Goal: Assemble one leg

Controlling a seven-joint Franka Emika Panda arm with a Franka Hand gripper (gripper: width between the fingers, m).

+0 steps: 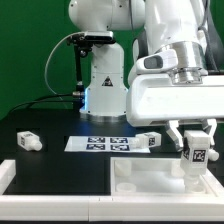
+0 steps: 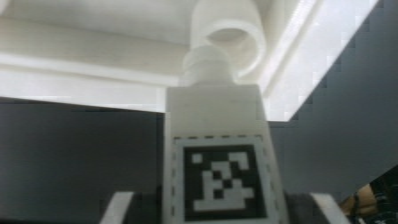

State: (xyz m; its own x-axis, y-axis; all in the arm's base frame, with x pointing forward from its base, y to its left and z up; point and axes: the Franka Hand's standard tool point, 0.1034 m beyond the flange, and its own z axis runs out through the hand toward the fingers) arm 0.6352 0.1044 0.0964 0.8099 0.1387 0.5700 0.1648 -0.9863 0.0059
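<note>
Gripper (image 1: 197,147) sits at 4 o'clock in the exterior view. Its two fingers are closed to a narrow gap on the small white oblong plastic leg (image 1: 197,155), which is held upright with a black-and-white square tag facing the camera.

Wrist view: the leg (image 2: 217,140) runs straight out from between the fingertips (image 2: 118,208). It has smooth matte faces, square edges and a narrowed round tip. The tip is at a rounded raised lug (image 2: 228,40) of the wide white square plastic panel (image 2: 80,60); cannot tell whether they touch.

Exterior view: the panel (image 1: 150,185), with a raised rim, lies at 5 o'clock. The leg's lower end is over the panel's floor by the near rim, near the corner on the exterior view's right. Bare panel floor extends toward 8 o'clock of the leg.

The thin flat white marker board (image 1: 100,143) lies at centre on the matte black table (image 1: 50,175), just beyond the panel. A second leg (image 1: 146,140) lies at the board's 3 o'clock end, near the gripper but apart. A third leg (image 1: 28,141) lies at 9 o'clock, well apart, with open table around it. The arm's glossy white base (image 1: 105,85) stands at 12 o'clock.
</note>
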